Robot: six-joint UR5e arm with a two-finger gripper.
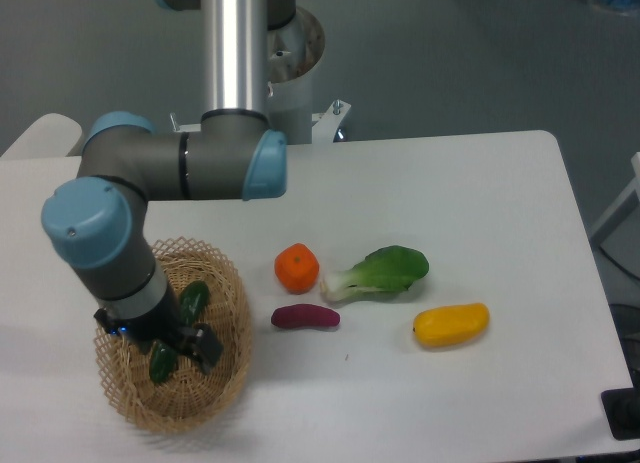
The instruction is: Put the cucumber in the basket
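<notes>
The dark green cucumber (193,299) lies inside the round tan wicker basket (232,368) at the front left of the table. Its upper end and lower end (160,363) show; its middle is hidden behind my wrist. My gripper (183,343) hangs over the basket, well above the cucumber. Its jaws look spread, with one black finger (207,347) standing clear to the right of the cucumber. The other finger is hidden by the wrist.
To the right of the basket lie an orange (297,268), a small purple eggplant (305,318), a bok choy (380,271) and a yellow vegetable (451,324). The robot's base column (240,53) stands at the back of the table.
</notes>
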